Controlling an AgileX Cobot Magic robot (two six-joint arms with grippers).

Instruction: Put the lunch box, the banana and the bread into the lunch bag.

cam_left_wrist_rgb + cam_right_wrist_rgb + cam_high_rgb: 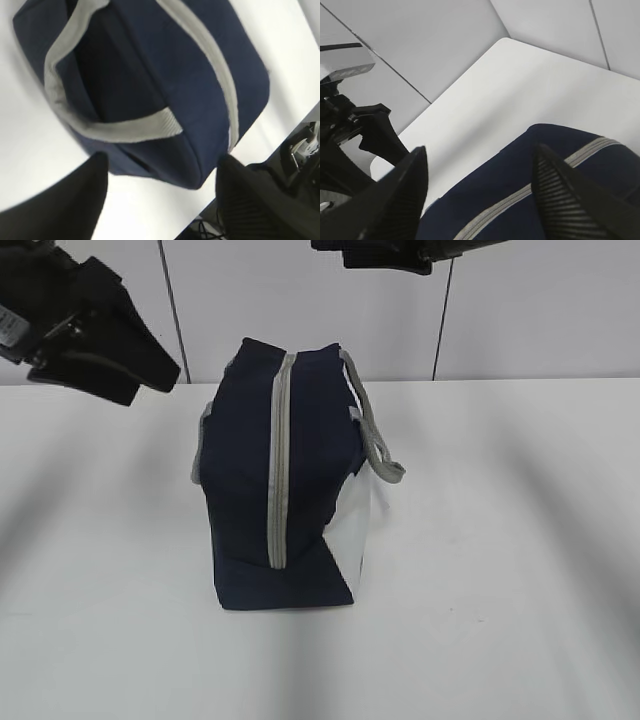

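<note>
Lunch bag [280,480] zipped, both arms raised, fingers [60,205] spread

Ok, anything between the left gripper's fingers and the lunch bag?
Nothing. In the left wrist view the open left gripper hangs above the lunch bag, its grey strap handle nearest; the gap is bare.

No text, label, brand, number or sign can be read in any of the three views. The boxy navy-blue fabric lunch bag [285,475] with its grey zipper band and white side panel carries no legible print, and the plain white worktop [500,590] and pale wall panels behind it bear no markings.
</note>
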